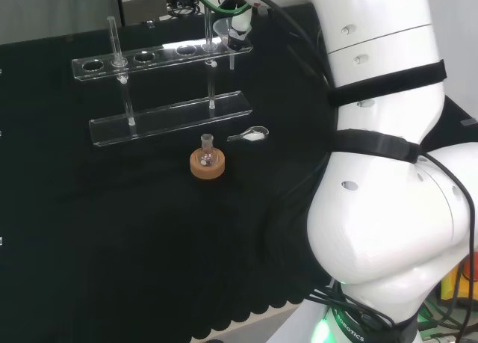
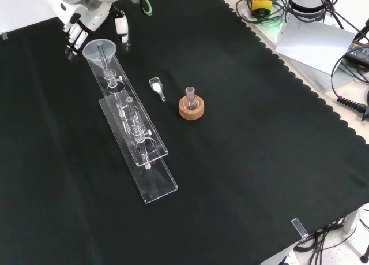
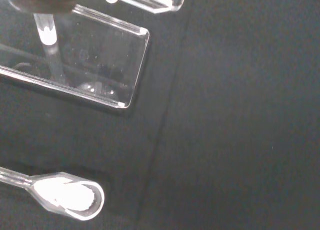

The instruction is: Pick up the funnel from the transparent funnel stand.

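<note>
The clear funnel [image 2: 99,50] sits in the end hole of the transparent funnel stand [image 2: 138,146], at the stand's far end in the front view. In the head view the funnel [image 1: 223,31] is at the rack's right end. The hand [image 2: 86,18] hovers just beyond the funnel, open, its fingers [image 2: 72,38] to one side of the rim and the thumb [image 2: 122,32] to the other, apart from it. The hand [image 1: 239,22] shows beside the funnel in the head view. The foot of a post shows on the stand's base plate [image 3: 107,59] in the wrist view.
A small round flask on a cork ring [image 2: 191,106] stands to the right of the stand in the front view. A clear spoon with white powder [image 2: 155,86] lies between them, also close in the wrist view as the spoon [image 3: 65,196]. The arm's white links [image 1: 388,171] stand at the head view's right.
</note>
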Tool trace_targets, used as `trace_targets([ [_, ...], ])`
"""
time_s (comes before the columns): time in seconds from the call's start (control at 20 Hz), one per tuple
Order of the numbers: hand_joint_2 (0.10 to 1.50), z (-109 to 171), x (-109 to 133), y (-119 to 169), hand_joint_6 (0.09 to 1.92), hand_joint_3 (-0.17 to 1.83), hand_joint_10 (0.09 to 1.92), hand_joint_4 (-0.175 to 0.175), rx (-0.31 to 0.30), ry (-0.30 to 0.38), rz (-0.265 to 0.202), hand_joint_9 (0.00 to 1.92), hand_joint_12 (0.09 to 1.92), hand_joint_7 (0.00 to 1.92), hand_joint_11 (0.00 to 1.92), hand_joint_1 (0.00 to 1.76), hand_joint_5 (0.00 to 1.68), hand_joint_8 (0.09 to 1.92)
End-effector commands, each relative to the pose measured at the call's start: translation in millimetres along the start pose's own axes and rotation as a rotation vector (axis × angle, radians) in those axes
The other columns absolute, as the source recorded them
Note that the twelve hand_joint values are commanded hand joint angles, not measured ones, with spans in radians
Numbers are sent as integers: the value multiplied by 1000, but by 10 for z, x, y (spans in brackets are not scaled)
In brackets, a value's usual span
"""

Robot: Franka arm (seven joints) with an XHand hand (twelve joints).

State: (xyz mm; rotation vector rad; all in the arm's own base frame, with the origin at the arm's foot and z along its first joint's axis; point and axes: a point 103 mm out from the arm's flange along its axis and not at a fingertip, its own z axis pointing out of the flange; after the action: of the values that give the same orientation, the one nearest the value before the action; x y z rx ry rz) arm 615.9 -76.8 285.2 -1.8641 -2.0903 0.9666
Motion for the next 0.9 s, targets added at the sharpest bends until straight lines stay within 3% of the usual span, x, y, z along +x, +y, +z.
trace_targets([
  [0.05,732,-37,47,38,87,232,729,47,-2,-23,3,340,1408,0,172,733,100,483],
  [0.25,681,-73,181,21,87,352,715,46,-1,-51,11,356,1404,0,182,742,111,511],
  [0.7,649,-67,142,39,87,454,683,43,6,-52,7,430,1394,4,207,760,148,562],
  [0.9,654,-87,196,23,87,468,678,42,12,-59,33,451,1394,11,215,771,167,572],
])
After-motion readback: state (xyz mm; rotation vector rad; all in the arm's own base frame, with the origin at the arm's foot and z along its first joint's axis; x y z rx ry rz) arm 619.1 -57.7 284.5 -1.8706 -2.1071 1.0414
